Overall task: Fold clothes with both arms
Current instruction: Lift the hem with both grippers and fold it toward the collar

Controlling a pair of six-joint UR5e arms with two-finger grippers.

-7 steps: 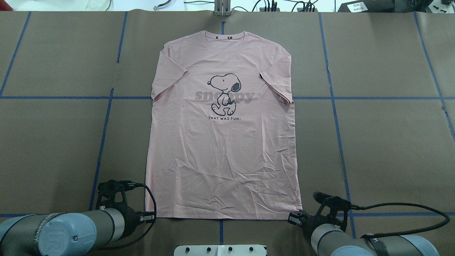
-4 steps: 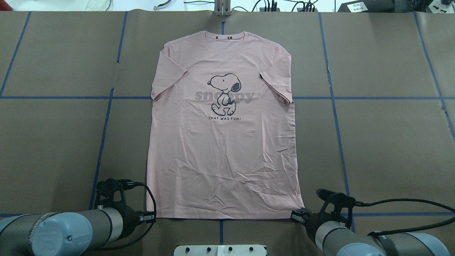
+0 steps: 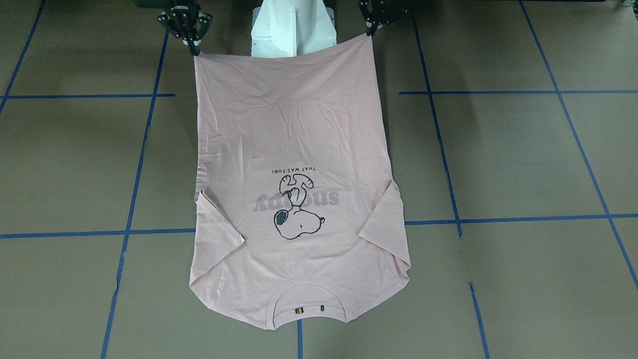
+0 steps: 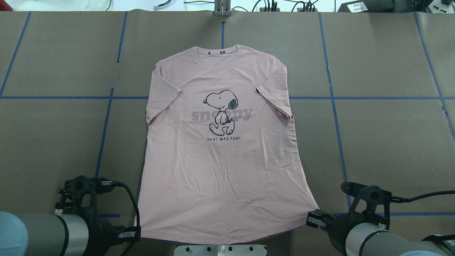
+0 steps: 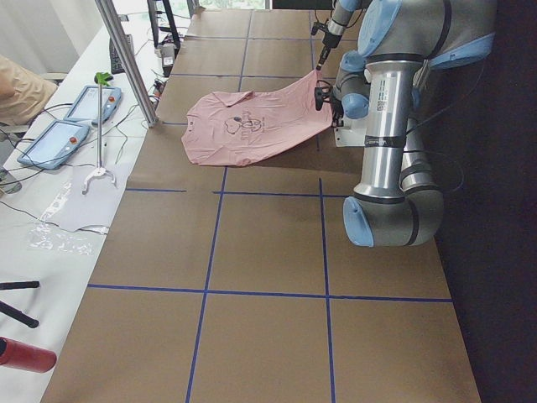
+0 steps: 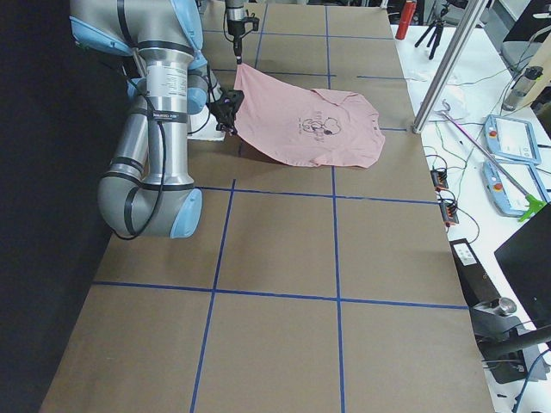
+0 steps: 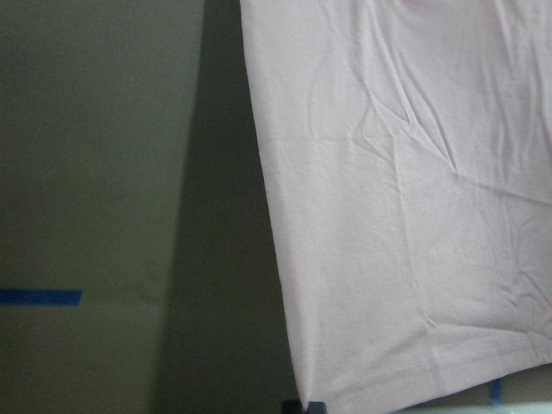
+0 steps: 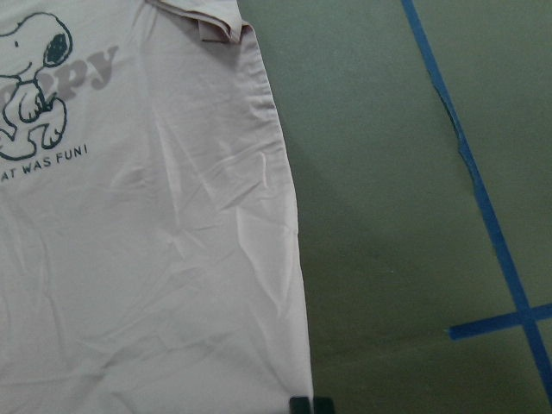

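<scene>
Brown paper-covered bench (image 4: 391, 142), pale pink cotton T-shirt (image 4: 220, 170) print-up at centre.
Hem end held off the bench: left black gripper (image 4: 132, 234) pinching one hem corner, right black gripper (image 4: 314, 217) pinching the other; collar end lies flat.

Brown table (image 4: 391, 149), blue tape grid (image 4: 373, 98); white side bench (image 5: 33, 197), possibly tablets (image 5: 52, 143).

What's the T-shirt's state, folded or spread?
Spread, print up, sleeves folded in over the front. The T-shirt hem corners are pinched and lifted by the left gripper and right gripper.
</scene>
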